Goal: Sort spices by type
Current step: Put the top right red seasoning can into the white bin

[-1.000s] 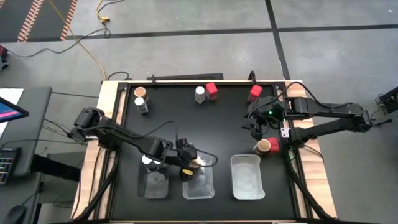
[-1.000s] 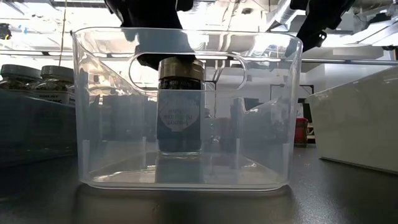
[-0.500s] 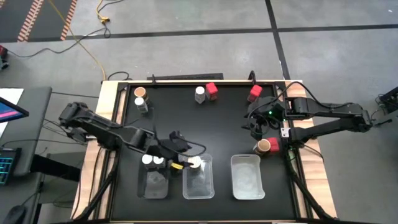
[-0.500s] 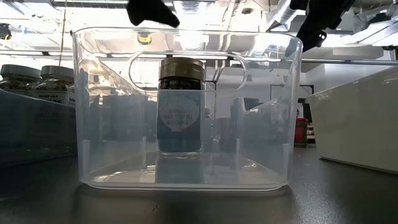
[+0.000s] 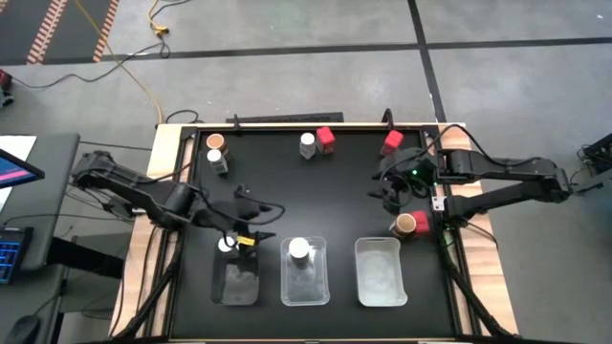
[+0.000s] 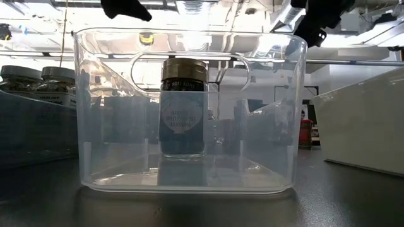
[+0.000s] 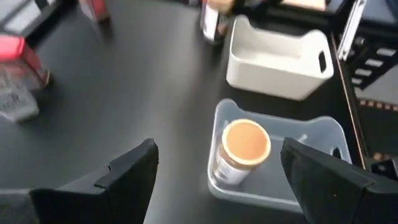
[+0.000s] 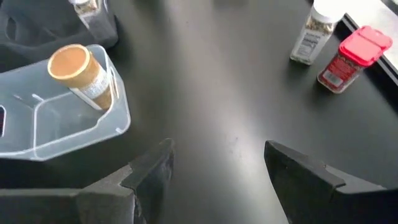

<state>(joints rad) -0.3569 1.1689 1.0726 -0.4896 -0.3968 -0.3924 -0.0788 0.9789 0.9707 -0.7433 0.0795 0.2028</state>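
The jar [image 6: 184, 107] in the middle tray bears a label (print too blurred to read).

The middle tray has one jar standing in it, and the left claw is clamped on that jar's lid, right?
Not quite. The middle tray does hold one jar standing upright, but the left claw is not on it. The high view shows that claw off to the side over the black table, and the left wrist view shows its fingers spread open and empty.
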